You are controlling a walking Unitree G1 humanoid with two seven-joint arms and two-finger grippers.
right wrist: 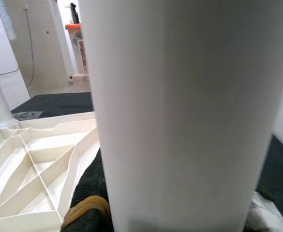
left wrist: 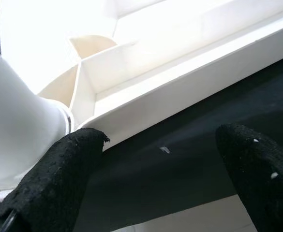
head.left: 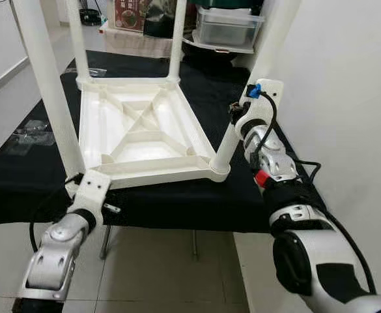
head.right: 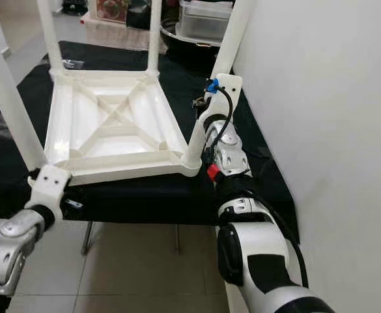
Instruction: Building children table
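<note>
The upturned white tabletop (head.left: 141, 134) is seen lying on the black-covered counter (head.left: 203, 199) near its front edge, four legs up, the right front leg (head.left: 258, 68) being gripped by the right hand (head.left: 243, 109), the left hand (left wrist: 156, 188) spread wide by the left front leg (head.left: 47, 85).

both silver arms reach forward and up. the left gripper (left wrist: 156, 188) is spread wide. the right gripper's (head.left: 241, 111) fingers are hidden.

Bright, even light; overexposed wrist close-ups
</note>
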